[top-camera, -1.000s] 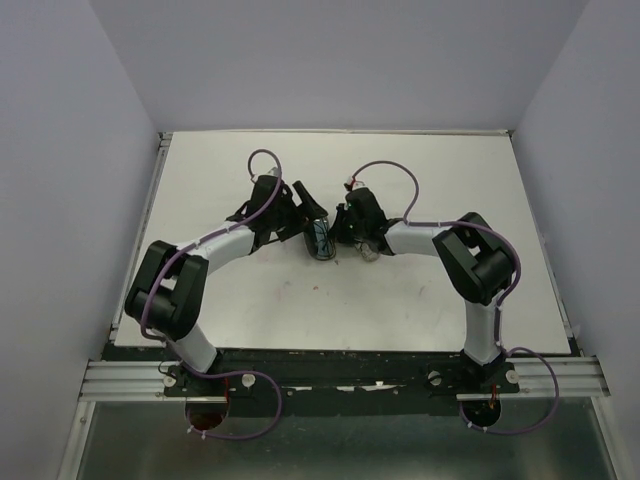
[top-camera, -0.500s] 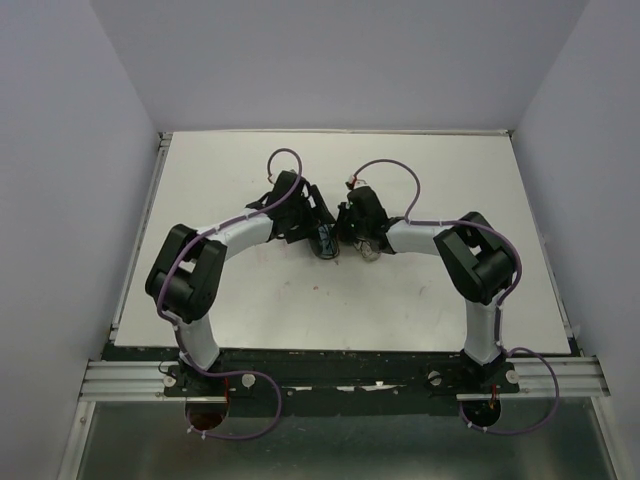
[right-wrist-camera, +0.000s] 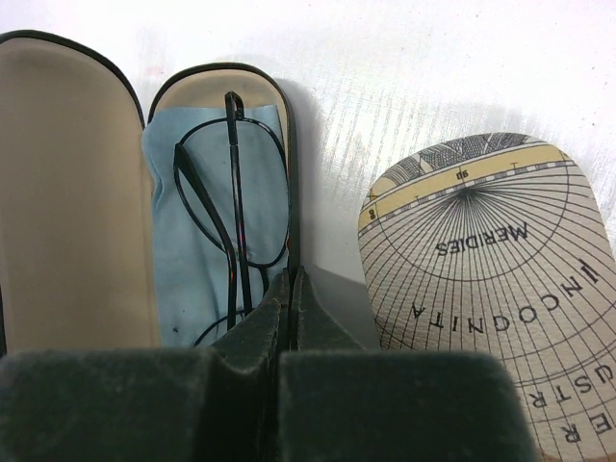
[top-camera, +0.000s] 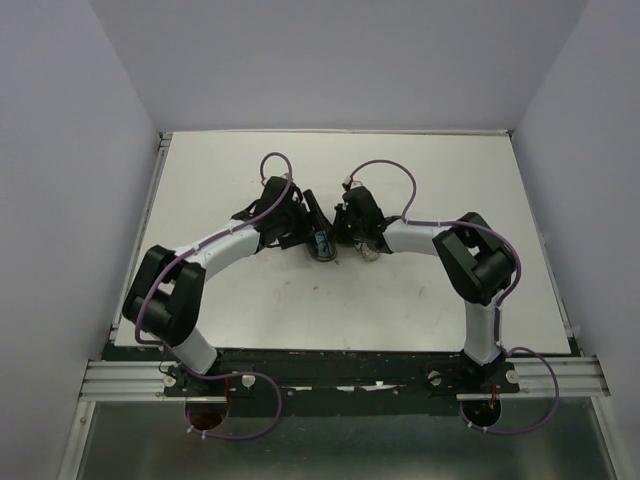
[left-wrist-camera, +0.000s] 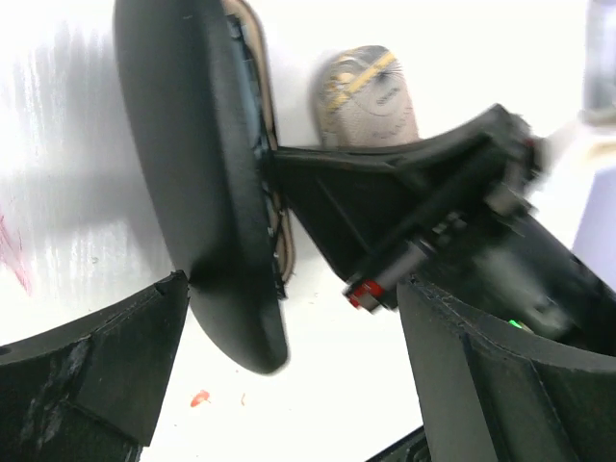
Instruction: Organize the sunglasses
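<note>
The dark thin-framed sunglasses [right-wrist-camera: 231, 192] lie folded on a blue cloth [right-wrist-camera: 183, 279] inside the open black hard case [top-camera: 320, 243]. My right gripper [right-wrist-camera: 292, 289] is shut on the case's right rim [right-wrist-camera: 294, 183]; from above it [top-camera: 341, 234] sits at the case's right side. My left gripper [left-wrist-camera: 294, 380] is open and empty, its left finger [left-wrist-camera: 96, 375] next to the black outer shell of the raised lid [left-wrist-camera: 192, 173]. From above it [top-camera: 300, 222] is just left of the lid [top-camera: 314, 208]. The pink-purple sunglasses are out of view.
A beige soft pouch [right-wrist-camera: 491, 279] printed with an old map lies right of the case, also seen behind it in the left wrist view [left-wrist-camera: 371, 96] and from above [top-camera: 368, 252]. The lid's tan lining [right-wrist-camera: 72, 192] faces the right wrist camera. Small red specks [left-wrist-camera: 199, 397] mark the white table.
My left arm swung right against the case lid, then drew back a little left. The lid now stands more upright over the case. The right gripper has kept its hold.
</note>
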{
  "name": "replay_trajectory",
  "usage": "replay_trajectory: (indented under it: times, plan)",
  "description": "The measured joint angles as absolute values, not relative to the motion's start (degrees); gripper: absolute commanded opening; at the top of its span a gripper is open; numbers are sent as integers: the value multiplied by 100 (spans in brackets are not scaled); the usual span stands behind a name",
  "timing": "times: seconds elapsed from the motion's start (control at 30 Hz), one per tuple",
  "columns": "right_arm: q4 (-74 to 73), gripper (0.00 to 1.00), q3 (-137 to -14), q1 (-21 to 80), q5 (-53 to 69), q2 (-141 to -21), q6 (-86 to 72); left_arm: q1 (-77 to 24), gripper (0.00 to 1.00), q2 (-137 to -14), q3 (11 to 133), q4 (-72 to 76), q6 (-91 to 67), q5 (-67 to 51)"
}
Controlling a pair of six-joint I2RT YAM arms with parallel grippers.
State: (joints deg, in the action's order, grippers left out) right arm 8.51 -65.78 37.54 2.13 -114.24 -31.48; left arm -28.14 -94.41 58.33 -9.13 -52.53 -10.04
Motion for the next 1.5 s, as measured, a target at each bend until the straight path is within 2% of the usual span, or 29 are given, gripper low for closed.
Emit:
replay_trajectory:
  times: [0.1,0.23,0.33,0.43,0.47,0.67,0.77,0.9,1.13,1.27,1.5]
  plan:
    - [742,1,-6646,3760,191,-11434,-3148,-2805,98,-8938,5649,-805,-5168,-1017]
    - [703,1,-6661,3776,161,-11434,-3148,-2628,89,-8132,5242,-716,-5103,-978]
    - [652,1,-6694,3778,150,-11439,-3148,-2329,67,-7791,4950,-757,-5083,-801]
    - [620,1,-6716,3778,145,-11450,-3148,-2097,40,-7749,4755,-902,-5109,-582]
    - [613,1,-6720,3778,141,-11450,-3148,-2053,35,-7778,4709,-958,-5094,-537]
    - [585,1,-6759,3778,141,-11474,-3138,-2036,33,-8549,4932,-919,-5105,-694]
    - [534,1,-6810,3778,141,-11491,-3105,-2040,27,-8952,5120,-794,-5142,-926]
    - [482,1,-6858,3780,137,-11513,-3052,-2062,28,-9413,5457,-613,-5199,-1232]
    - [403,1,-6932,3769,54,-11542,-2958,-2082,32,-9498,5564,-541,-5210,-1339]
    - [342,1,-7002,3778,-32,-11563,-2891,-2084,46,-9498,5588,-537,-5210,-1437]
    - [333,1,-7035,3782,-104,-11583,-2838,-2126,52,-9657,5905,-637,-5201,-1566]
